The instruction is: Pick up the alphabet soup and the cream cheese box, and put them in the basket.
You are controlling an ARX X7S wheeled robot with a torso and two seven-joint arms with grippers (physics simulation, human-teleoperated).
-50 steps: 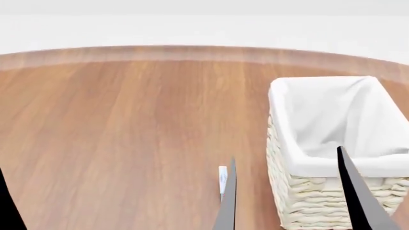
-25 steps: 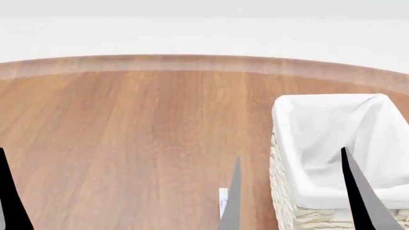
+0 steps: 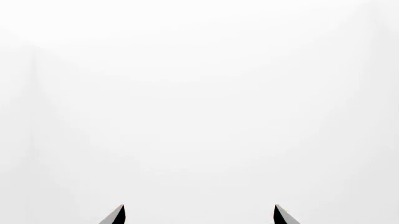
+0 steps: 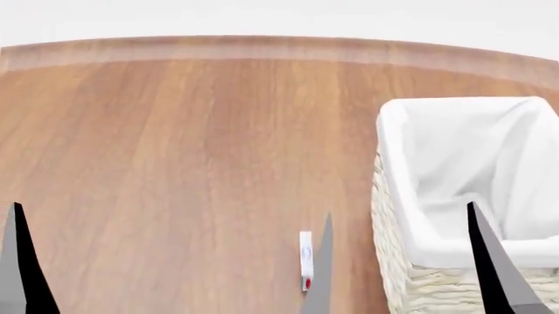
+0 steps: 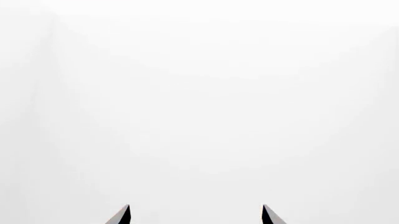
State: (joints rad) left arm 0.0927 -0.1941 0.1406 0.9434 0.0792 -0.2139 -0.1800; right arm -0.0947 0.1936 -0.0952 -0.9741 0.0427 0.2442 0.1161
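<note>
I see the cream cheese box (image 4: 305, 260) lying lengthwise near-to-far just left of my right gripper (image 4: 397, 261), whose jaws stand apart, empty.

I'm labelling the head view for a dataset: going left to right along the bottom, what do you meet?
Left gripper fingertip → bare wooden table → cream cheese box → right gripper, one fingertip beside the box, the other over the basket.

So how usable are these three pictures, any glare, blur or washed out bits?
Head view: soft and slightly blurred, even light, no hard shadows or glare; the table shows grain, the basket liner is nearly blown white, the cream cheese box is partly hidden by a fingertip. Left wrist view: blank white, only two fingertips. Right wrist view: the same, with two fingertips.
</note>
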